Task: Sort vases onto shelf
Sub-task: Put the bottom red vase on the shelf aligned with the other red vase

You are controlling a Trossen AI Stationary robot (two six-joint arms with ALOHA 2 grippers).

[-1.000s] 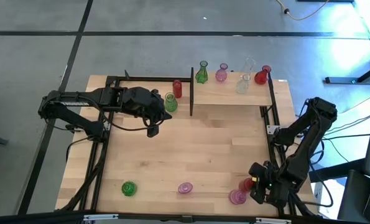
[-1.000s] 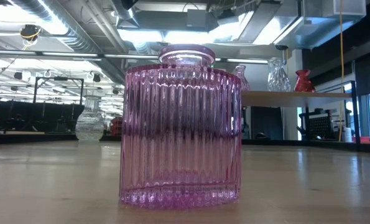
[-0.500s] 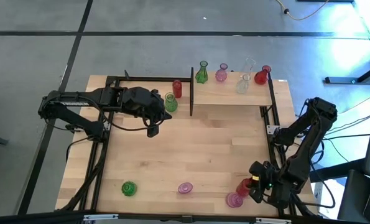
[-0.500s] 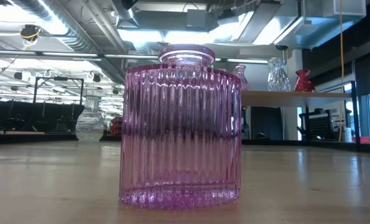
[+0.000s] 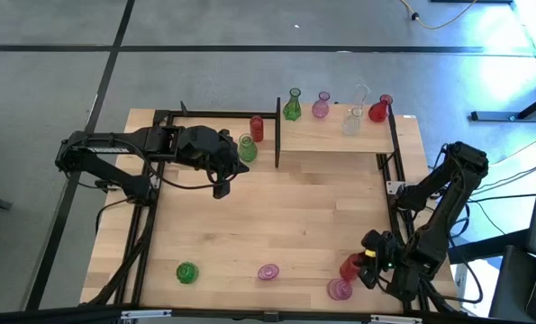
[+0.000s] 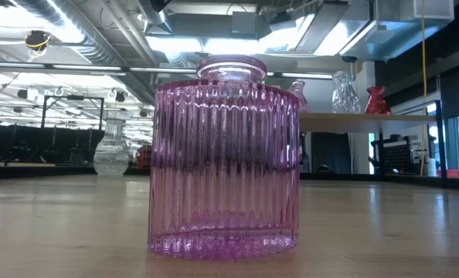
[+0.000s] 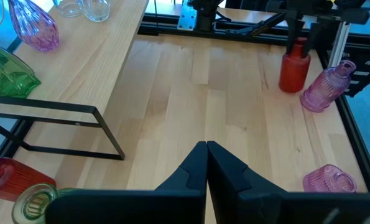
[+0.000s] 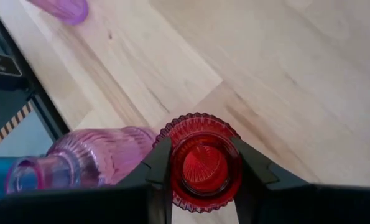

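Right gripper (image 8: 203,163) sits at the near right corner of the table, its two dark fingers pinching the neck of a red ribbed glass vase (image 5: 352,266). A pink ribbed bottle-shaped vase (image 5: 340,289) stands touching or just beside it.

Left gripper (image 7: 206,163), fingers pressed together and empty, hangs over the table's far left part, beside a green glass vase (image 5: 247,148) and a red cylindrical vase (image 5: 257,129) that stand just off the shelf's left post.

Progress, judged: the light-wood shelf board in its black frame (image 5: 326,138) at the far right already carries a green bulbous vase (image 5: 292,107), a pink one (image 5: 321,107), two clear ones (image 5: 355,118) and a red one (image 5: 378,110). Left on the table: a green round vase (image 5: 187,272) and a squat pink ribbed jar (image 5: 268,271) near the front edge, plus the right-corner pair and the two by the post. Roughly halfway.

Room: centre of the table is bare wood, an open path to the shelf. The grasped vase is close to the table's right frame and front edge; the pink neighbour could be knocked on lift-off.
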